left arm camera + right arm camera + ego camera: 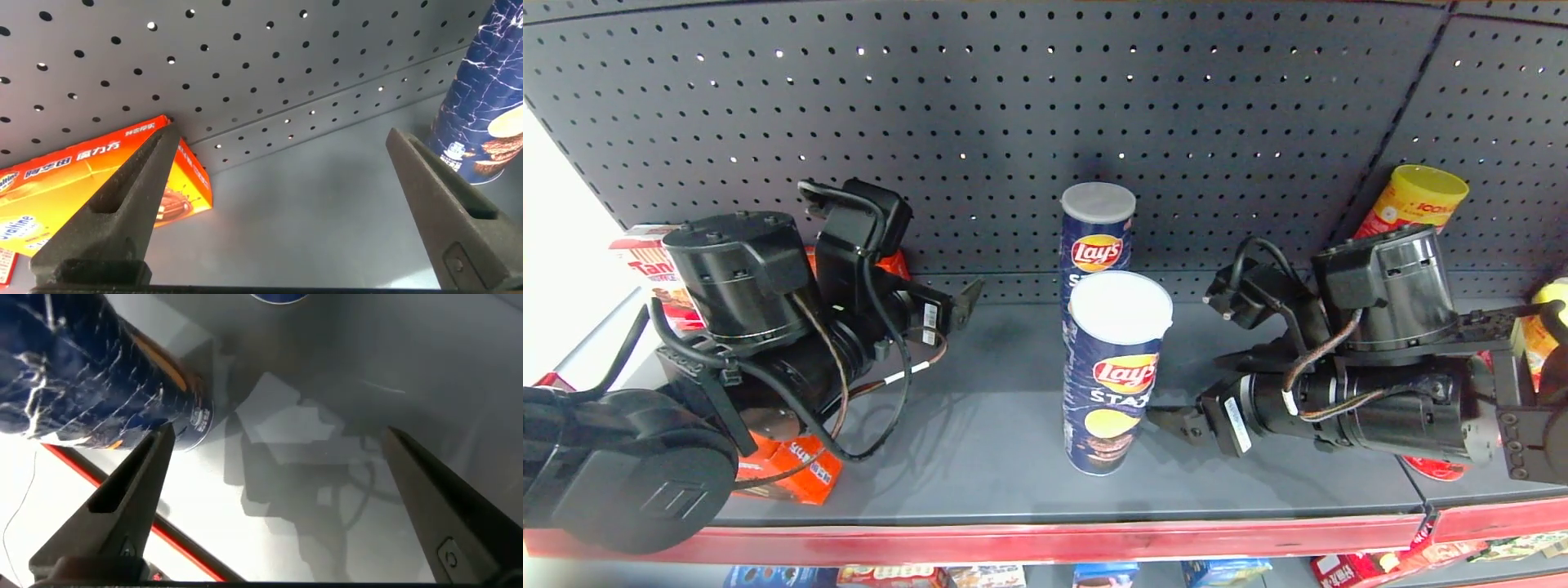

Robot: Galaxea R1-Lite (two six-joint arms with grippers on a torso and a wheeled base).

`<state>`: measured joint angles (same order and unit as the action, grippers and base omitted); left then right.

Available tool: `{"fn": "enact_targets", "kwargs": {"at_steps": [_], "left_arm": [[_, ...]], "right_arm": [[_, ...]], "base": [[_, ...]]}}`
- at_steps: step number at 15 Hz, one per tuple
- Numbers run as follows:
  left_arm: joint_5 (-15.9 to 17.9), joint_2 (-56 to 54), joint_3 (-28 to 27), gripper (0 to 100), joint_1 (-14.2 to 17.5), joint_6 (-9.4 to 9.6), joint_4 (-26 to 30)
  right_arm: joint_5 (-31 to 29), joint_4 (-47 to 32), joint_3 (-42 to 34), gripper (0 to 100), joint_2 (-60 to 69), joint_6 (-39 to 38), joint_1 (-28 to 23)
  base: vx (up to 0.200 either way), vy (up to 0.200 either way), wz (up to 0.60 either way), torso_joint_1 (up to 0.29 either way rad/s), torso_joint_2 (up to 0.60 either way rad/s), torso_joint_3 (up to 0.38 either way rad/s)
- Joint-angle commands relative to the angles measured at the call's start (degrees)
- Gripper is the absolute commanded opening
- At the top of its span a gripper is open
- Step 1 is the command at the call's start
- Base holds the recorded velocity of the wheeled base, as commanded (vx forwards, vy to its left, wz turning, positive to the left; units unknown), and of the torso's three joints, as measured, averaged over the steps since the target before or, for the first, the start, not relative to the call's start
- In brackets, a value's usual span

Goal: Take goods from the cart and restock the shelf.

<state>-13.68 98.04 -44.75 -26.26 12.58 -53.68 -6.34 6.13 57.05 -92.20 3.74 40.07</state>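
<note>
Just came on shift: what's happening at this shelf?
A two-armed robot is restocking. A tall blue chip canister stands on the grey metal shelf, a second blue canister behind it. The right claw is open beside the front one, not gripping it. The left claw is open and empty, near an orange carton at the back.

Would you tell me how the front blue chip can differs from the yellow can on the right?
The front blue chip can has a white lid; the yellow can has a yellow one. The blue can stands mid-shelf in full view; the yellow can sits further back, its base hidden behind the right arm. Both are lidded tubes.
</note>
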Motion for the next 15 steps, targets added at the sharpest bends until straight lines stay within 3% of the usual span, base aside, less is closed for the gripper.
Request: {"fn": "enact_targets", "kwargs": {"at_steps": [1, 9, 12, 15], "left_arm": [[-0.03, -0.04, 0.02, 100, 0.07, -0.01, -0.03], [-0.03, -1.27, 1.07, 100, 0.07, 0.08, -0.03], [0.41, -6.10, 5.38, 100, -0.02, 0.60, 0.24], [0.93, -9.00, 5.11, 100, -0.02, 0.78, 1.03]], "right_arm": [[0.01, -0.07, -0.63, 100, 0.79, -0.05, 0.97], [-0.08, 0.81, 0.08, 100, 4.83, -0.05, -0.61], [-1.48, 3.80, 0.08, 100, 10.63, -0.05, -0.61], [-2.19, 4.68, 0.34, 100, 16.17, -0.05, -0.61]], "base": [[0.000, 0.000, 0.00, 0.000, 0.00, 0.000], [0.000, 0.000, 0.00, 0.000, 0.00, 0.000], [0.000, 0.000, 0.00, 0.000, 0.00, 0.000], [0.000, 0.000, 0.00, 0.000, 0.00, 0.000]]}}
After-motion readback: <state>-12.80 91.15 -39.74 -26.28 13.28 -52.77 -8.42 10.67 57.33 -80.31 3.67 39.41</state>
